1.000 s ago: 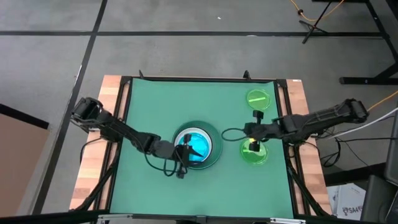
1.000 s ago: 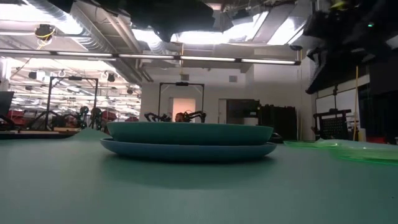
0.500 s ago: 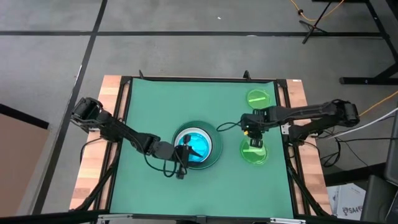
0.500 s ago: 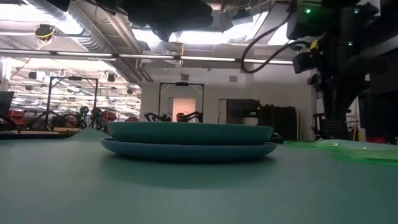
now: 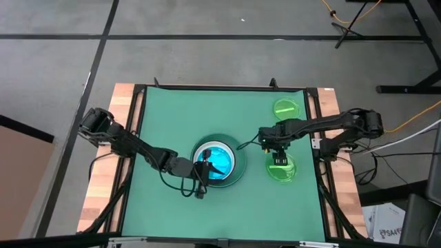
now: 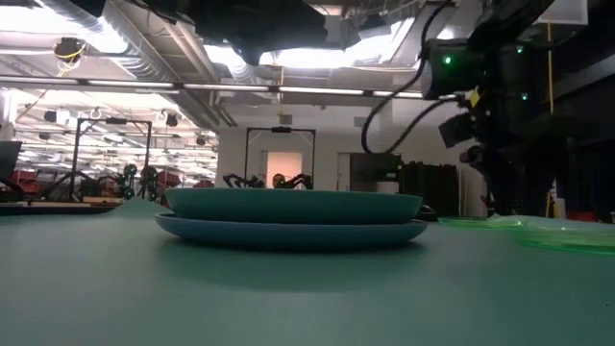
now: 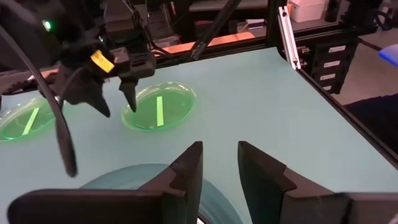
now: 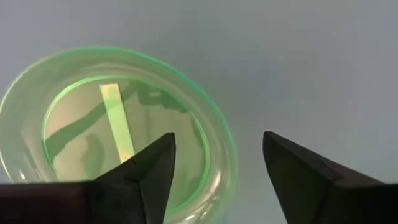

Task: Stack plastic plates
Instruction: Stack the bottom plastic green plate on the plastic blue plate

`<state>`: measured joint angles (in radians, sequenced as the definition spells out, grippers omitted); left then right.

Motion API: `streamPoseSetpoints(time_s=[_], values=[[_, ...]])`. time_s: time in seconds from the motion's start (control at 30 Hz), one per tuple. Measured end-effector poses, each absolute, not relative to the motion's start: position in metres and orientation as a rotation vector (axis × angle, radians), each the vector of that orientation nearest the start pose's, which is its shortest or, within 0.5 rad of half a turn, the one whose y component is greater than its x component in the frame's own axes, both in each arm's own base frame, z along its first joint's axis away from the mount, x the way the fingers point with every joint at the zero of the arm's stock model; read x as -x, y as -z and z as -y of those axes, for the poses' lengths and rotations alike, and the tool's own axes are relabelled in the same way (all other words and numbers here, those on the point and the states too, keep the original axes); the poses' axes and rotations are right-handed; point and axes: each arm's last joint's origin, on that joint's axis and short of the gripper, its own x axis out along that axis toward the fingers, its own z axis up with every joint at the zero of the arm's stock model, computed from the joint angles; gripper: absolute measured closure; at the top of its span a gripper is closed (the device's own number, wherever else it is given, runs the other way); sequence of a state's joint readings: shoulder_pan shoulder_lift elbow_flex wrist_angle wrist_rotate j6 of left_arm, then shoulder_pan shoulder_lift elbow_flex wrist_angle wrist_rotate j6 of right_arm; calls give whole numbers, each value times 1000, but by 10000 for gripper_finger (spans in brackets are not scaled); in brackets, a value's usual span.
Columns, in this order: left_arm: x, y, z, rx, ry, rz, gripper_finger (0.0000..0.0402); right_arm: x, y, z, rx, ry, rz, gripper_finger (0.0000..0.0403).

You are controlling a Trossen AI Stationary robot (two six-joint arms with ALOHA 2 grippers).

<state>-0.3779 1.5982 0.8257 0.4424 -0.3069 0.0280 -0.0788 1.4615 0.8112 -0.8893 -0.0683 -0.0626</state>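
Observation:
A stack of plastic plates (image 5: 218,162) sits mid-table: a dark green one and a blue one at the bottom, a translucent cyan one (image 5: 215,160) on top. My left gripper (image 7: 220,167) hovers open over the stack's near-left side, nothing between its fingers. Two small translucent green plates lie flat at the right, one near (image 5: 282,169) and one far (image 5: 285,109). My right gripper (image 8: 217,163) stands open, pointing down above the near green plate (image 8: 118,137). One finger is over the plate's inside and one outside its rim, clear of the plate.
A wooden border (image 5: 100,200) and a black frame (image 5: 324,138) edge the green mat. Bare mat lies along the far side and the left. A cable (image 5: 253,145) loops off my right arm between the stack and the green plates.
My right gripper has opened and shifted a little toward the table's left edge, its arm swinging farther over the mat. The near green plate lies where it did. My left gripper has kept still.

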Motion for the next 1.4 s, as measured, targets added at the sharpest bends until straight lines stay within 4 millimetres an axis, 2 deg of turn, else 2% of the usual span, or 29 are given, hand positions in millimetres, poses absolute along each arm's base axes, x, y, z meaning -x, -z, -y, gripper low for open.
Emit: streamPoseSetpoints(time_s=[0.23, 0.4, 0.53, 0.8, 0.97, 1.07, 1.27, 1.4], values=[[-314, -208, 115, -139, 75, -313, 308, -231, -151, 14, -87, -129, -1600, 190], [-314, -208, 115, -140, 75, -314, 308, -235, -143, 15, -56, -163, -1608, 221], [-314, -208, 115, -140, 75, -314, 308, -235, -142, 15, -55, -194, -1608, 268], [-314, -208, 115, -137, 75, -314, 308, -232, -142, 13, -70, -244, -1632, 392], [-314, -208, 115, -138, 66, -313, 308, -229, -145, 12, -94, -277, -1669, 390], [-314, -208, 116, -133, 43, -312, 308, -233, -153, 11, -132, -309, -1654, 400], [-308, -210, 125, -153, 21, -310, 308, -251, -176, 11, -188, -330, -1579, 402], [-296, -219, 132, -200, -21, -322, 308, -265, -195, 12, -176, -337, -1499, 402]])
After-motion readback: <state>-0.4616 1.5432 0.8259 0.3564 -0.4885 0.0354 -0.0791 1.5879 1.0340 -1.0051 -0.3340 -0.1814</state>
